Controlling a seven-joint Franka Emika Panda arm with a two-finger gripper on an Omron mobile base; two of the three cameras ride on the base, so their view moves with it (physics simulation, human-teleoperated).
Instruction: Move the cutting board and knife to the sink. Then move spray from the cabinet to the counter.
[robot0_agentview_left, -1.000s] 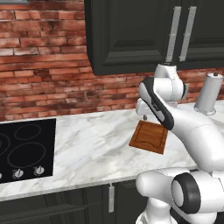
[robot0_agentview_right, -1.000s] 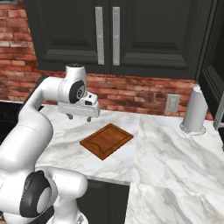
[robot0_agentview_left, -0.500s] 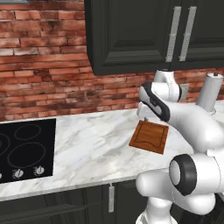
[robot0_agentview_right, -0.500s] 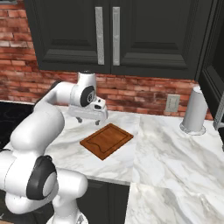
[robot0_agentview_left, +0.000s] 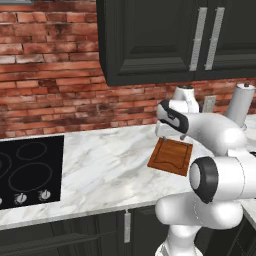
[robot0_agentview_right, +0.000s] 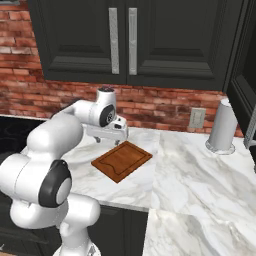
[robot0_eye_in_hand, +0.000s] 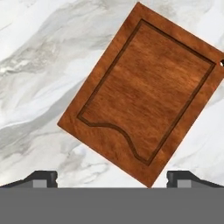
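The cutting board (robot0_agentview_left: 171, 156), reddish-brown with a groove round its edge, lies flat on the white marble counter (robot0_agentview_left: 100, 165). The board (robot0_agentview_right: 121, 161) sits just in front of my hand. My gripper (robot0_agentview_right: 111, 137) hangs open above the board's far left edge, pointing down, with nothing between its fingers. From the left it shows as the gripper (robot0_agentview_left: 161, 135) over the board's back corner. In the hand view the board (robot0_eye_in_hand: 144, 94) lies tilted below the open gripper (robot0_eye_in_hand: 112, 178), apart from both fingertips (robot0_eye_in_hand: 41, 177). The knife, sink and spray are out of view.
A black cooktop (robot0_agentview_left: 25, 170) is set into the counter at the left. A tall paper towel roll stands at the back right by a wall outlet (robot0_agentview_right: 197, 117). A panelled double-door cabinet (robot0_agentview_right: 120, 40) hangs above the brick wall. Bare marble (robot0_agentview_right: 200, 170) stretches to the right.
My arm has swung the hand right and slightly forward, from left of the board to over its far edge. The jaws stayed open. The board has not moved.
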